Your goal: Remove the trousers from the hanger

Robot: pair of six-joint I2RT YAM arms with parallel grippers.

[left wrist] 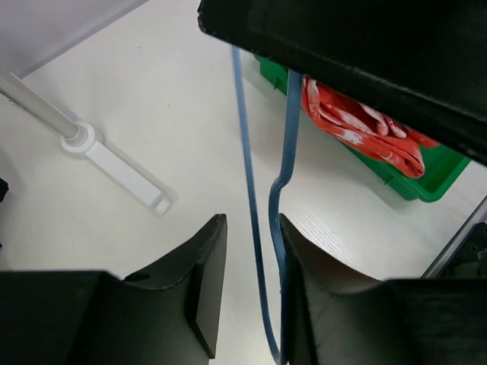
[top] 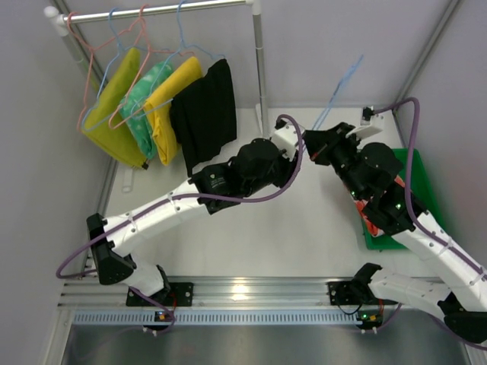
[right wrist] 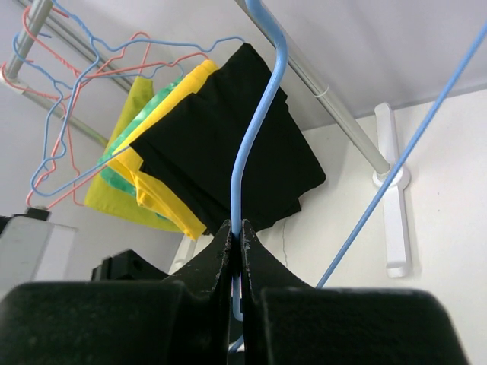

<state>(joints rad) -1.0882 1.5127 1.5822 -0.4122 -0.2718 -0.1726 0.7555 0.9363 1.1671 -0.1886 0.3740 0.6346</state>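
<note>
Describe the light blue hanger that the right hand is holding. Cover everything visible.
The blue hanger is thin bent wire with a light blue, plastic-looking coat. It hangs on no rail, and no cloth shows on the stretches in view. The right hand is shut on one strand, which rises from it in a gentle curve. A straight strand slants away to the right. Two strands pass through the open left hand, above the table. Whether they touch it cannot be told.

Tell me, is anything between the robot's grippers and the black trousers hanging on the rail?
Nothing visible blocks the black trousers, but both grippers are busy with an empty blue hanger: the right gripper is shut on it, and the left gripper is open around its wire.
</note>
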